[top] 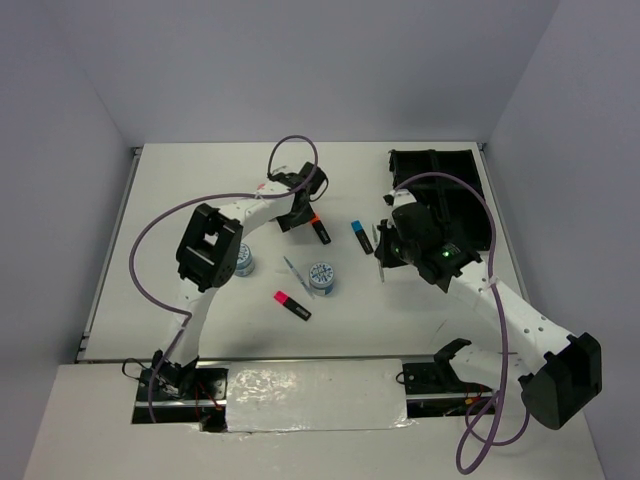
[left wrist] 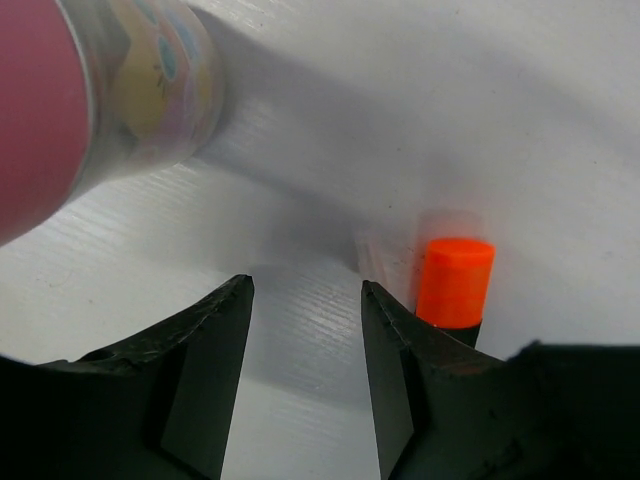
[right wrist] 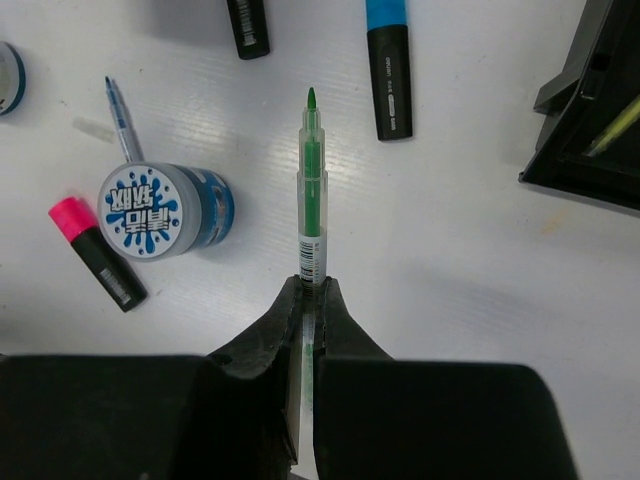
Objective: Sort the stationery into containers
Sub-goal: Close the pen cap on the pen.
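Desk (top: 180,190): white and matte, boxed in by pale grey walls, with both arms reaching out over it.
Left claw (left wrist: 306,300): released, its fingers spread low over the surface with only bare desk between them.
Orange highlighter (left wrist: 455,280): lying just outside the left claw's right-hand finger, not gripped.
Pink bottle (left wrist: 40,110): close and blurred at the upper left of the left wrist view, with a pastel printed band.
Right claw (right wrist: 312,290): clenched on the green pen.
Green pen (right wrist: 311,200): sticks straight out from the fingertips, tip pointing away from the wrist.
Blue highlighter (right wrist: 388,70): flat on the desk, between the green pen's tip and the tray.
Pink highlighter (top: 292,304): flat on the desk, near the centre tub on its arm-base side.
Centre tub (top: 322,277): upright mid-desk, a thin blue pen (top: 292,270) just beside it.
Second tub (top: 243,260): upright, right beside the left arm.
Organiser tray (top: 455,190): black, at the far right; a pale pen (right wrist: 615,125) lies in one compartment.
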`<state>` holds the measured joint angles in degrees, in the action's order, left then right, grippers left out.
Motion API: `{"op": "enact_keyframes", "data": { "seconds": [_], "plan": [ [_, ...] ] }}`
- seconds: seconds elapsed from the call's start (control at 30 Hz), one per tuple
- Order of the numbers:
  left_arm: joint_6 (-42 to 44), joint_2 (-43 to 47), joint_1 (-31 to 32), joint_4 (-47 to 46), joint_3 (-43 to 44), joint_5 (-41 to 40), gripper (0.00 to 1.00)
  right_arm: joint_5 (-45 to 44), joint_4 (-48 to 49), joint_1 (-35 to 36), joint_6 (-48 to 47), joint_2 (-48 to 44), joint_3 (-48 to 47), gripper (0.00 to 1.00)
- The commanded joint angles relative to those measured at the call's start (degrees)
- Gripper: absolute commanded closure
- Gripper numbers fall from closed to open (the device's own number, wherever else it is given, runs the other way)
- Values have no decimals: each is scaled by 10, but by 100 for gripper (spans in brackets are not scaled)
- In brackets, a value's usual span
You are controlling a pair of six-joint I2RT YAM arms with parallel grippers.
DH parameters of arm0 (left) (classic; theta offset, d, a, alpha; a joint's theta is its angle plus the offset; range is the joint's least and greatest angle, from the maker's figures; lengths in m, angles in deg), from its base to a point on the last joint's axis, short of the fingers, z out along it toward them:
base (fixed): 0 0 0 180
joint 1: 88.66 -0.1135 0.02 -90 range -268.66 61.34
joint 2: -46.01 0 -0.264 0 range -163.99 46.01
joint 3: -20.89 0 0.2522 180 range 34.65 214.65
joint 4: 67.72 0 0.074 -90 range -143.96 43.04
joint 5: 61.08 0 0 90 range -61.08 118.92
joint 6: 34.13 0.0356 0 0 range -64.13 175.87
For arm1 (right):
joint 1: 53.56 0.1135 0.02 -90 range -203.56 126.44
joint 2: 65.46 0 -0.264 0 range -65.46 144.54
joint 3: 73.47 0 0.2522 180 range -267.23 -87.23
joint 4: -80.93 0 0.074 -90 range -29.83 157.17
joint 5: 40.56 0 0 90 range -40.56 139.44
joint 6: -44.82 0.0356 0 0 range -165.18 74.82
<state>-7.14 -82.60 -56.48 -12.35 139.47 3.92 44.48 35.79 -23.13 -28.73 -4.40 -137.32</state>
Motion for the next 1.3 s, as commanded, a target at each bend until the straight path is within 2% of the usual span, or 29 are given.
{"op": "enact_keyframes", "data": {
  "seconds": [0.0,0.27,0.37,0.5,0.63,0.83,0.97,1.27],
  "plan": [
    [-13,-18,3,-8,26,-8,40,13,12,-2,-5,-13,3,100],
    [-6,-12,15,-31,23,-9,38,23,18,-2,-9,-11,8,100],
    [-18,3,24,-8,21,-29,38,28,20,-3,-10,-9,8,100],
    [-8,35,27,-56,-13,-21,38,29,21,-2,-11,-2,5,100],
    [8,22,31,-27,37,-29,39,29,23,-2,-12,-1,8,100],
    [40,25,32,-57,44,-18,38,29,20,-2,-12,6,5,100],
    [48,3,26,-36,76,-23,38,28,19,-2,-12,6,5,100],
    [45,-1,17,-40,64,-25,39,26,17,-2,-13,19,1,100]
  ]
}}
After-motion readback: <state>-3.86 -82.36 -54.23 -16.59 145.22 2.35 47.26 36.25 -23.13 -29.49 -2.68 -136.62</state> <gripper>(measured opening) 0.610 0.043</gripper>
